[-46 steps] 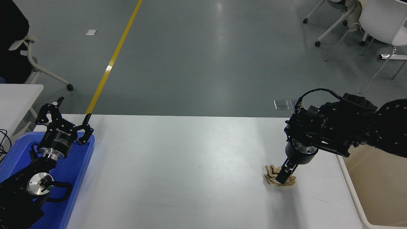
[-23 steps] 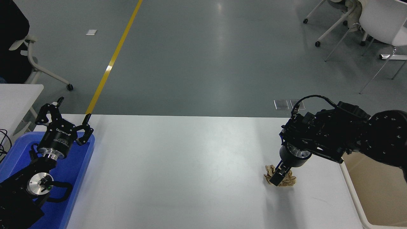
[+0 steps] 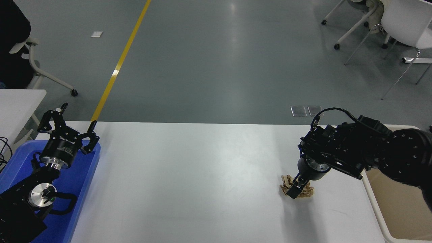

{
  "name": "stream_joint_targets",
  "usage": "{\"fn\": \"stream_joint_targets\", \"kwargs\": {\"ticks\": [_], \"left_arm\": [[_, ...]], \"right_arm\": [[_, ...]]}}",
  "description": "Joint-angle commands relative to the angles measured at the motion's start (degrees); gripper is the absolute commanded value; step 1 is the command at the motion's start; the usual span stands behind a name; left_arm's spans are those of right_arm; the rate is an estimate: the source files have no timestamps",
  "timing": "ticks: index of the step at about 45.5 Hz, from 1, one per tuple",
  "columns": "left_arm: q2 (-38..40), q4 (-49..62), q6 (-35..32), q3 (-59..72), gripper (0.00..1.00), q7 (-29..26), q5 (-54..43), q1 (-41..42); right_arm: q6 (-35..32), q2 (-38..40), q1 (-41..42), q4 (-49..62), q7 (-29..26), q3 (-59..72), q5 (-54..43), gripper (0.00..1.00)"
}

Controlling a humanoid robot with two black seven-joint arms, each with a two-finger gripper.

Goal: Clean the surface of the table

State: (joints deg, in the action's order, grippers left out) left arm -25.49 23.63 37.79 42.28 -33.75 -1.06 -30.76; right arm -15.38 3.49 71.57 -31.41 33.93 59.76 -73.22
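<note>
Crumpled brown paper wad [image 3: 305, 191], light and crushable, near right on table surface [image 3: 202, 175]; right gripper [image 3: 294, 191] seemingly pinching its middle; best pinched there.

White lettering is showing upside down on the left hand [image 3: 69, 125] at the frame's lower left, apparently reading ROBOTIQ.

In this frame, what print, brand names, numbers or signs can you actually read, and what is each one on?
White lettering on the body of the left gripper, parked over the blue tray: one short word, seen upside down, too small and blurred to read with confidence.
Right gripper, crumpled brown paper, table surface, beige bin: no readable text.
</note>
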Motion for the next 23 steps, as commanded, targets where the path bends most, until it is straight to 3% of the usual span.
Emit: {"fn": "stream_joint_targets", "kwargs": {"ticks": [1,10,23], "left_arm": [[0.00,0.01,0.00,0.00,1.00,0.00,0.00,0.00],[0.00,0.01,0.00,0.00,1.00,0.00,0.00,0.00],[0.00,0.01,0.00,0.00,1.00,0.00,0.00,0.00]], "right_arm": [[1.23,-0.06,-2.40,3.19,0.08,0.00,0.00,0.95],[1.58,-0.32,-3.54,4.51,0.26,0.09,0.09,0.81],[1.49,-0.32,-3.99,5.57,2.63,0.44,0.00,0.28]]}}
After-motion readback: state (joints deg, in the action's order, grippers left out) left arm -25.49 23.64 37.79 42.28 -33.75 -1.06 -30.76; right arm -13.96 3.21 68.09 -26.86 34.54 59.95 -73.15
